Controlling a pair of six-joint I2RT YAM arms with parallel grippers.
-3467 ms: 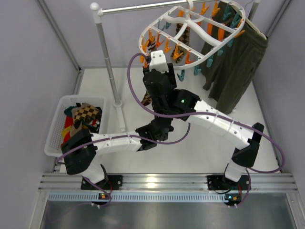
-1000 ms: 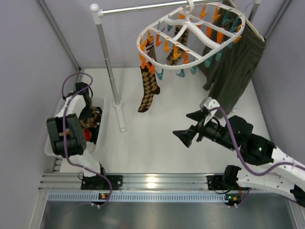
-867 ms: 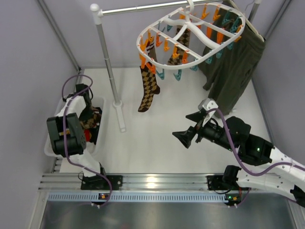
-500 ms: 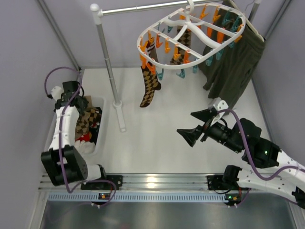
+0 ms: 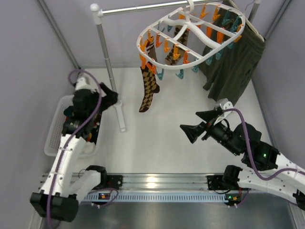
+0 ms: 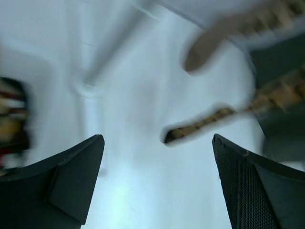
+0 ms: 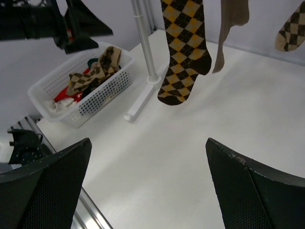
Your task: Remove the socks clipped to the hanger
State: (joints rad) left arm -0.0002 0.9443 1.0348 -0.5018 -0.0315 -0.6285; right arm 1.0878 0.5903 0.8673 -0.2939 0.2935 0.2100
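Left gripper (image 5: 110,98): is being held wide open with nothing gripped, up beside the rail stand (image 5: 108,62) and above the inner edge of the basket (image 5: 55,138).
Left wrist view: is being blurred by motion, so only pale floor and smeared sock shapes are being made out between the fingers.
Right gripper (image 5: 196,124): is being held wide open and empty, high over the table (image 5: 167,143). It is being pointed toward the hanging socks and is well apart from them.
Hanger (image 5: 157,24): is being carried by its hook on the rail, beside the olive garment (image 5: 233,67).
Done: a heap of socks (image 7: 93,74) is being held in the basket, which suggests part of the task is finished.
Left: socks are being kept on the hanger by clips, the nearest being an argyle sock (image 7: 183,57) at its left end.
Count, grippers: two, both empty.
Count, clipped socks: three are being shown in the right wrist view (one argyle in full, one tan, one argyle at the frame edge). More may be hidden above.
Count, basket socks: several, tangled, so no number is being offered.
Count, hangers: one clip rack.
Count, baskets: one.
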